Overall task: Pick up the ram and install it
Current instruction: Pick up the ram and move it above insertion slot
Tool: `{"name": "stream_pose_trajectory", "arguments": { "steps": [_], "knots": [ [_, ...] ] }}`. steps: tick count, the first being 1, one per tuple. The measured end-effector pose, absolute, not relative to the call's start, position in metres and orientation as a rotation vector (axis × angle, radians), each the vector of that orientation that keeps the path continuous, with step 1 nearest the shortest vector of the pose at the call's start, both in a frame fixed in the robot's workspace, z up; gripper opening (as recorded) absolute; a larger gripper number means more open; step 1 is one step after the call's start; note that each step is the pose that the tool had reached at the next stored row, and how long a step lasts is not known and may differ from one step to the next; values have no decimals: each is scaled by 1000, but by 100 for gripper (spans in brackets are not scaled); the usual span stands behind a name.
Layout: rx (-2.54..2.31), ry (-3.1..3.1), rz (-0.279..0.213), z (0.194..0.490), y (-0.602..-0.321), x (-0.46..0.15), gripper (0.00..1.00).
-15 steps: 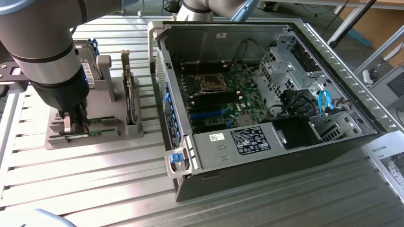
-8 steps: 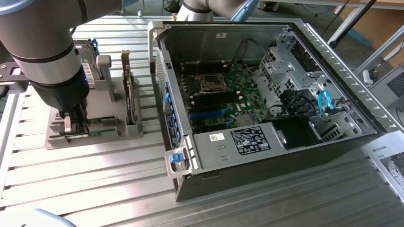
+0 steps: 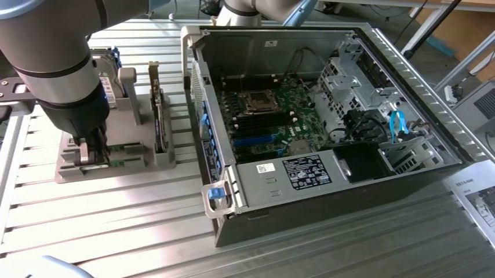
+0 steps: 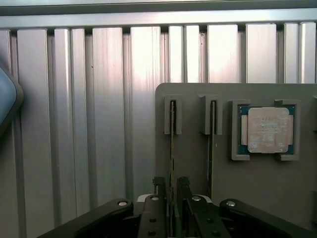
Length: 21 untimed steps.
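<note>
The ram (image 4: 172, 144) stands on edge in a slot of the grey holder tray (image 4: 193, 163), seen edge-on as a thin green strip. A second like stick (image 4: 211, 148) stands in the slot beside it. My gripper (image 4: 171, 183) is lowered over the first stick with one finger on each side and a small gap to each, so it is open. In the exterior view the gripper (image 3: 91, 155) reaches down into the tray (image 3: 69, 174) at the left, with a bit of green board (image 3: 118, 163) beside the fingers.
A processor chip (image 4: 266, 130) lies in a pocket of the tray. An upright expansion card (image 3: 159, 121) and a boxed drive (image 3: 120, 92) stand in the tray too. The open computer case (image 3: 309, 185) sits to the exterior view's right, its motherboard (image 3: 267, 124) exposed. Ribbed aluminium table (image 3: 116, 231) all around.
</note>
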<state>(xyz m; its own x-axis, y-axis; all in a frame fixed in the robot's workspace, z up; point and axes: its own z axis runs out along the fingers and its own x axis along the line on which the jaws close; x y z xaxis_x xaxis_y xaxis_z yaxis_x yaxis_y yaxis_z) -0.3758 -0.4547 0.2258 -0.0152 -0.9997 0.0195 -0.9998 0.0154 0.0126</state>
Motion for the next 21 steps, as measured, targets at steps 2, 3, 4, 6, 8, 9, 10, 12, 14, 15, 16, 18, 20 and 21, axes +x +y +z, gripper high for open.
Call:
{"name": "stream_pose_trajectory", "arguments": {
  "steps": [2, 3, 4, 6, 8, 9, 10, 12, 14, 15, 16, 18, 20, 21],
  "knots": [
    [2188, -2222, 7, 225, -455, -376, 24],
    [2188, -2222, 7, 224, -455, -376, 24],
    [2188, -2222, 7, 224, -455, -376, 24],
    [2188, -2222, 7, 223, -455, -376, 24],
    [2188, -2222, 7, 222, -455, -376, 24],
    [2188, -2222, 7, 222, -455, -376, 24],
    [2188, -2222, 7, 222, -455, -376, 24],
    [2188, -2222, 7, 222, -455, -376, 24],
    [2188, -2222, 7, 222, -455, -376, 24],
    [2188, -2222, 7, 222, -455, -376, 24],
    [2188, -2222, 7, 221, -455, -375, 24],
    [2188, -2222, 7, 222, -455, -374, 24],
    [2188, -2222, 7, 222, -455, -371, 24],
    [2188, -2222, 7, 222, -455, -370, 24]
  ]
}}
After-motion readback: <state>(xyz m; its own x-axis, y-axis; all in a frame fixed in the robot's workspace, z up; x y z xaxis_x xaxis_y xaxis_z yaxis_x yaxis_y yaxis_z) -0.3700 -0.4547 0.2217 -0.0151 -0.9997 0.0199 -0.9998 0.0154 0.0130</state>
